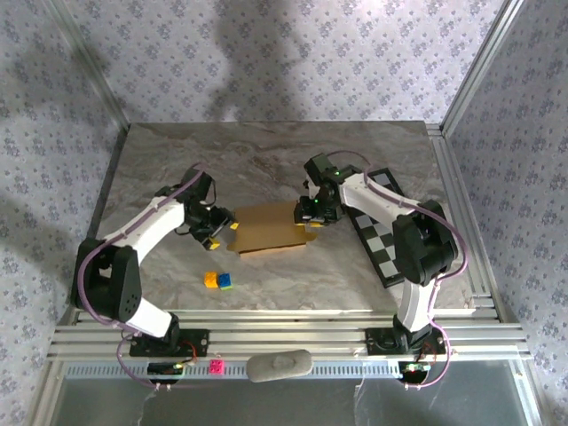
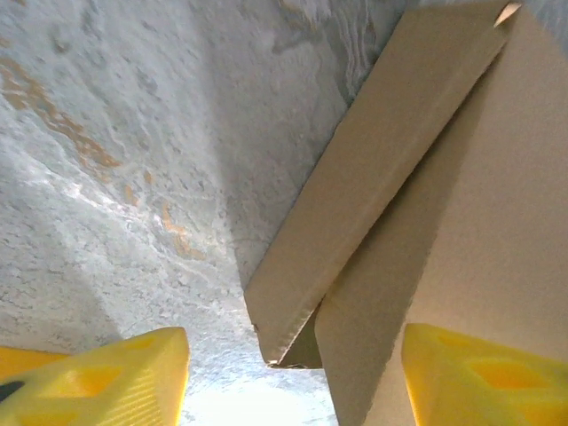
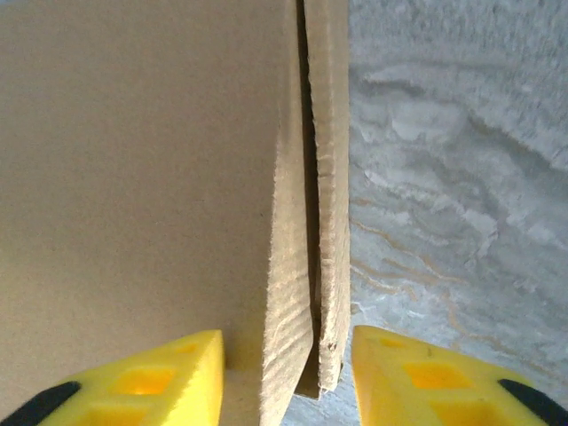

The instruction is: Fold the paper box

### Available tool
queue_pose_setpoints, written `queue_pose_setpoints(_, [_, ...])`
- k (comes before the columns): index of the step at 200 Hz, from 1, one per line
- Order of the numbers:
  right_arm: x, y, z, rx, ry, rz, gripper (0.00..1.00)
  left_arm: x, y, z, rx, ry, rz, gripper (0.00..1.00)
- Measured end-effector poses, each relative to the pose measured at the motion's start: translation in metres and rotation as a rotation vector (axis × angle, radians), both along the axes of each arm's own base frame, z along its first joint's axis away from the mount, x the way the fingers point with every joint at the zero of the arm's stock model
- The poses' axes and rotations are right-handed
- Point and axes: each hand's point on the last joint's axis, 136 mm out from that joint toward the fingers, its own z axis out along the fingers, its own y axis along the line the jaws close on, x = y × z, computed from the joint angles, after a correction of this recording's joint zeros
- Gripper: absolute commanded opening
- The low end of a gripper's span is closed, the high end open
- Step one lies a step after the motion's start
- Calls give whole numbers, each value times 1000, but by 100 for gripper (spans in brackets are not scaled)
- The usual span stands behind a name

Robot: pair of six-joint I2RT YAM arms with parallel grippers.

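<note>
My right pincer (image 3: 288,373) sits spread astride the doubled wall of the tan-brown cardboard box (image 3: 133,177), left pincer (image 2: 293,377) spread too; I'd squeeze layers flush.

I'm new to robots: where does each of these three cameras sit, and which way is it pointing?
Top external: fixed above and behind, looking down on the table, the left arm, the right arm and the paper box between them.
Left wrist: on the left arm, facing a box flap; its yellow fingers show.
Right wrist: on the right arm, facing a doubled box wall between its yellow fingers.
Shared: every view has the box and table.
</note>
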Motion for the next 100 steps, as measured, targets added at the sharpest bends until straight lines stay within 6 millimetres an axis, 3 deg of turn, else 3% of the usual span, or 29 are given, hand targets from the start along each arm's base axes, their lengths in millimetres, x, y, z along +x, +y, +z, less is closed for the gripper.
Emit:
queue_pose_setpoints(14, [-8,-4,-9,-16,24,2,35,-4,-5,-7,2,20,-28,45])
queue_pose_setpoints(27, [-15,-9,-18,-34,46,1,32,-8,-7,-16,9,46,-41,41])
queue_pose_setpoints(100, [-15,-14,-28,-58,35,6,21,-17,-10,-52,83,119,-115,40])
